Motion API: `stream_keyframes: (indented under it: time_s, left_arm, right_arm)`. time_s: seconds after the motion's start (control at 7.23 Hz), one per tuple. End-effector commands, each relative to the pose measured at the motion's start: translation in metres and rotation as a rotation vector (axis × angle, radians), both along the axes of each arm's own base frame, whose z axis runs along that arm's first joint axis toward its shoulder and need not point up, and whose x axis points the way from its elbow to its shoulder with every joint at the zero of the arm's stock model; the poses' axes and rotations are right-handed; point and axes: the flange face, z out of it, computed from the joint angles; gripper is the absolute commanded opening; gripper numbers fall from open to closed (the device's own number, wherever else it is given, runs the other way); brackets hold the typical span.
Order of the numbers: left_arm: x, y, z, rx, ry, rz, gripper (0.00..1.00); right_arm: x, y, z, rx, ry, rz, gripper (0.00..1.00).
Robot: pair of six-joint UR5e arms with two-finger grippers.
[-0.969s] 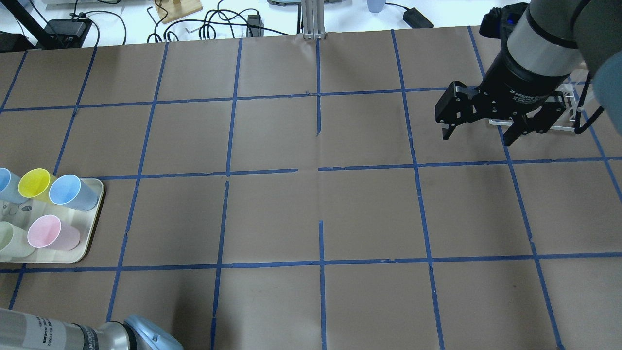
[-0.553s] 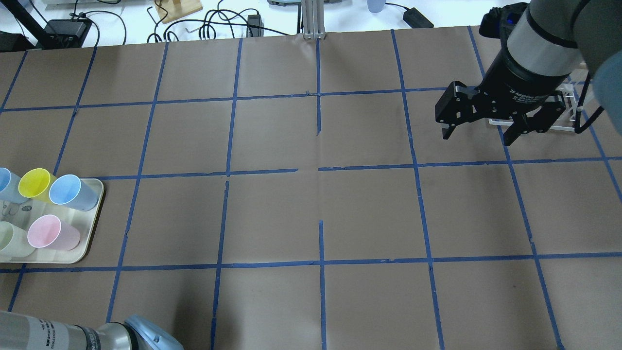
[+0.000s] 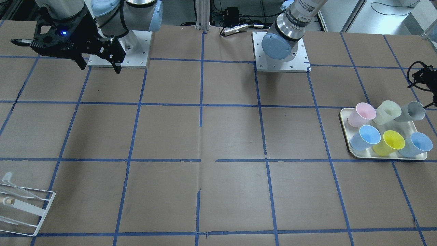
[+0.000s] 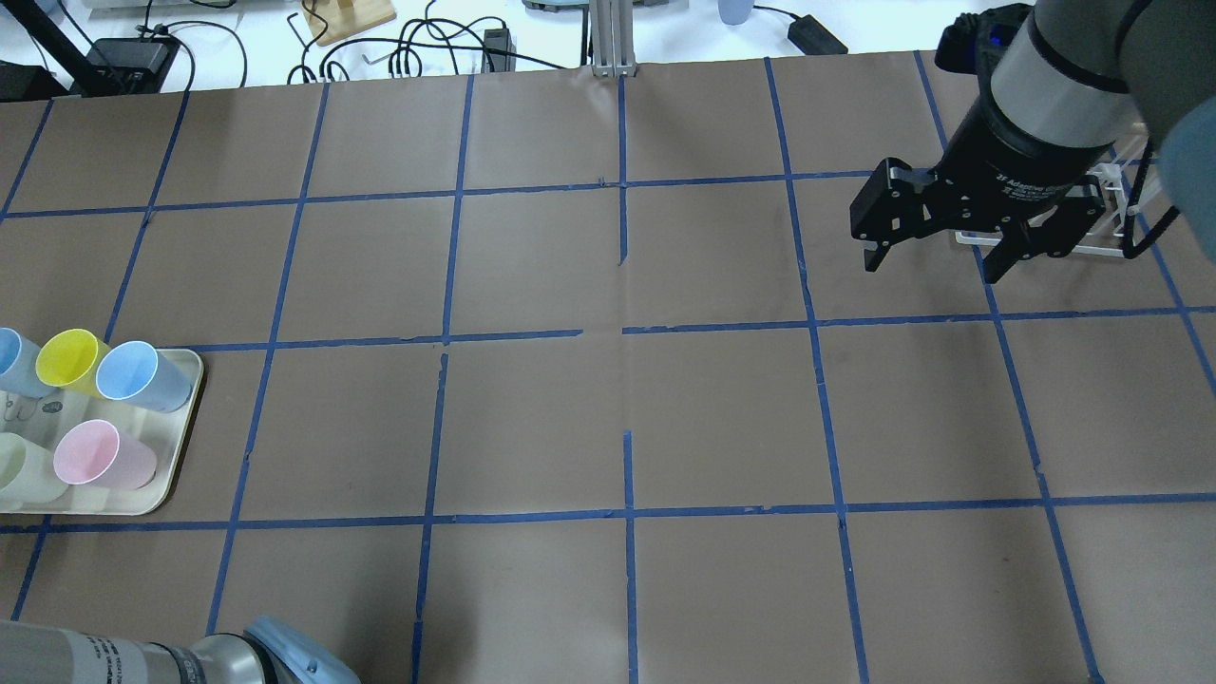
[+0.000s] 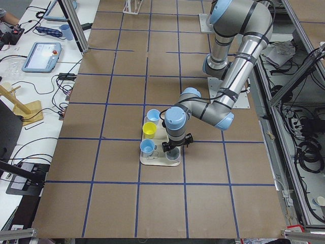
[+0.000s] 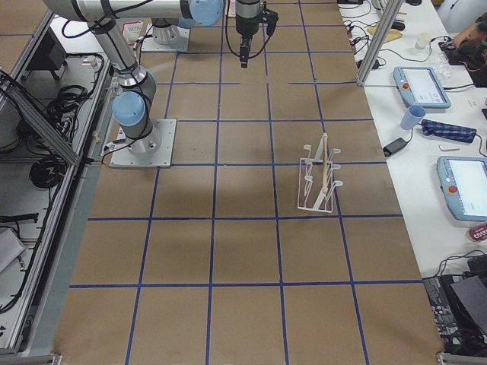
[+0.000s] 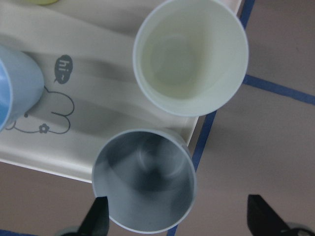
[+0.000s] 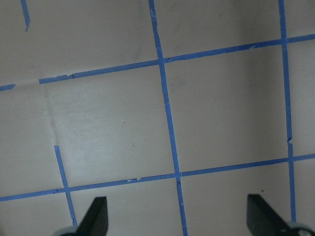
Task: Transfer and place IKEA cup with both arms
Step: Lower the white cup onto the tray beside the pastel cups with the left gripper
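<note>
The IKEA cup [image 7: 143,179], a pale grey tumbler, stands upright on the corner of a cream tray [image 7: 98,113]; it also shows in the front-facing view [image 3: 411,111]. My left gripper [image 7: 179,219] is open and hangs above the cup. The cup sits between the fingers, close to the left one in the wrist view. In the exterior left view the left gripper [image 5: 175,147] is over the tray's near corner. My right gripper [image 4: 936,261] is open and empty, held high over the far right of the table; it also shows in the front-facing view [image 3: 100,68].
The tray [image 3: 344,130] also holds a cream cup [image 7: 189,54], a pink cup [image 3: 362,114], a yellow cup [image 3: 391,141] and two light blue cups [image 3: 367,136]. A white wire rack [image 6: 319,179] stands on the right side, partly behind the right gripper [image 4: 1102,214].
The left arm's segment at the bottom left of the overhead view has shifted slightly. The right gripper has barely moved and stays open.
</note>
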Motion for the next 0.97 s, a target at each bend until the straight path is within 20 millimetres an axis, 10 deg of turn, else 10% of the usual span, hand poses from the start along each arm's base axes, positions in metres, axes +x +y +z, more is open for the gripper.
stream_keyframes:
  time_s: [0.0,0.83]
  left_arm:
    - [-0.027,0.006,0.033,0.016,-0.003,0.201,1.00]
    - [-0.245,-0.034,0.132,0.037,-0.065,0.684,1.00]
  right_arm:
    - [0.000,-0.001,0.000,0.000,-0.002,-0.001,1.00]
    - [0.000,0.001,-0.001,0.006,0.003,0.002,1.00]
